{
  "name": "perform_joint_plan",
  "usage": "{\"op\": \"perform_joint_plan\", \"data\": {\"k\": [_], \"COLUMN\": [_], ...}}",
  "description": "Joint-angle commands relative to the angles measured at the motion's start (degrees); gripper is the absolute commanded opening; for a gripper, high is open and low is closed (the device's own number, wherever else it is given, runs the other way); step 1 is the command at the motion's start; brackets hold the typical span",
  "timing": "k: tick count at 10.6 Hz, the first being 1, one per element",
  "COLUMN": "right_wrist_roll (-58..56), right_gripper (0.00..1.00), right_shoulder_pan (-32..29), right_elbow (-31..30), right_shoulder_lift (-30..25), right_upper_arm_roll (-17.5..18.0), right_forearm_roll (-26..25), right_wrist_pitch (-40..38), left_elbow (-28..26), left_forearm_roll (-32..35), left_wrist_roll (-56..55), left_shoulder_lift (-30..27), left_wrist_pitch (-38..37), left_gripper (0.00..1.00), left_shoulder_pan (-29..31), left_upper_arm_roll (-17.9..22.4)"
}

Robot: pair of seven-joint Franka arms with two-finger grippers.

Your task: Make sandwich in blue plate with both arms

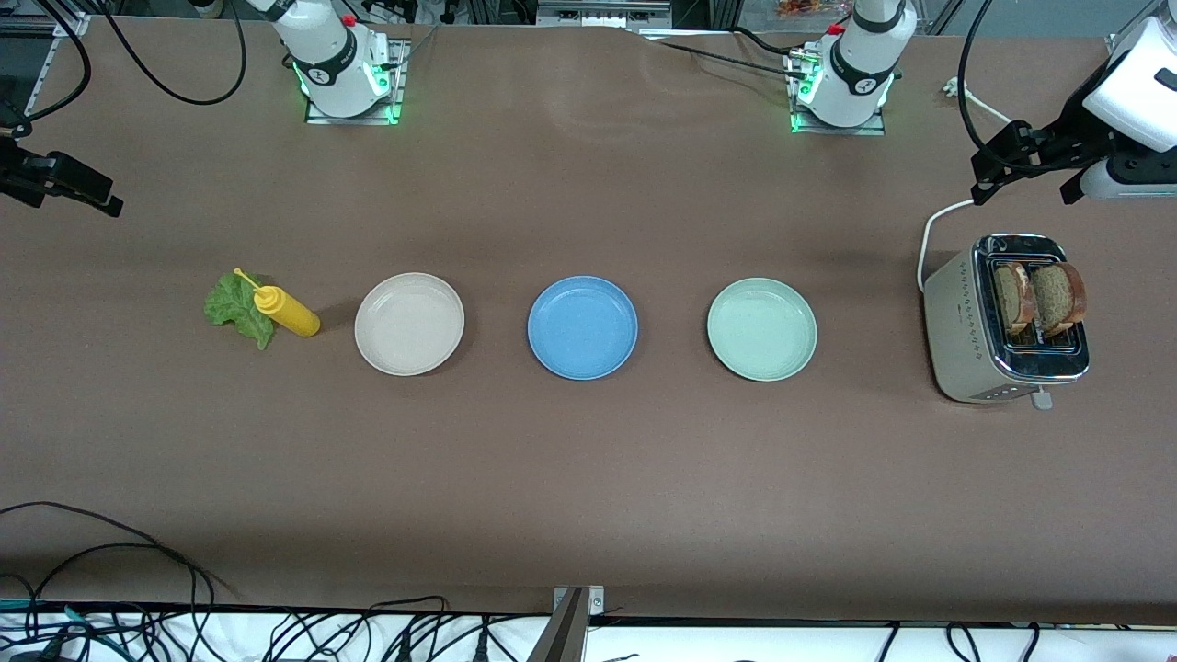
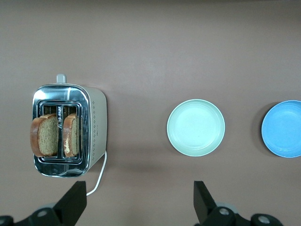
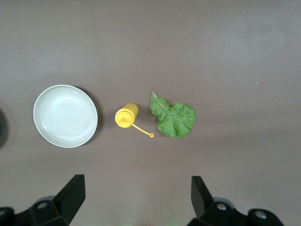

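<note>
The blue plate (image 1: pixel 582 327) lies empty at the middle of the table. Two brown bread slices (image 1: pixel 1057 296) (image 1: pixel 1013 296) stand upright in the slots of a silver toaster (image 1: pixel 961 322) at the left arm's end. The green lettuce leaf (image 1: pixel 234 308) lies flat at the right arm's end, beside a yellow squeeze bottle (image 1: pixel 290 313). My left gripper (image 1: pixel 1025 188) is open and empty, up in the air beside the toaster (image 2: pixel 96 127). My right gripper (image 1: pixel 92 193) is open and empty, high over the table's edge near the lettuce (image 3: pixel 175 120).
An empty beige plate (image 1: pixel 409 324) lies between the bottle and the blue plate. An empty mint-green plate (image 1: pixel 761 329) lies between the blue plate and the toaster. The toaster's white cord (image 1: pixel 933 230) runs toward the robot bases. Cables lie along the table's near edge.
</note>
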Motion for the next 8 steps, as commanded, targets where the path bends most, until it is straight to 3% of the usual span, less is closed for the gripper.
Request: {"op": "perform_joint_plan", "data": {"k": [1, 8], "right_wrist_roll": [-0.09, 0.26], "right_gripper": [1.0, 1.0], "right_shoulder_pan": [-0.58, -0.49], "right_elbow": [1.41, 1.41], "right_shoulder_lift": [0.45, 0.54], "right_upper_arm_roll": [0.53, 0.62], "right_forearm_roll": [-0.14, -0.23], "right_wrist_pitch": [-1.28, -1.28], "left_elbow": [0.95, 0.25], "left_forearm_roll": [0.69, 0.87], "left_wrist_roll": [-0.46, -0.11], "left_shoulder_lift": [0.04, -0.66], "left_wrist_pitch": [-0.99, 0.32], "left_gripper": [1.0, 1.0], "left_shoulder_pan": [-0.2, 1.29], "left_upper_arm_roll": [-0.15, 1.08]}}
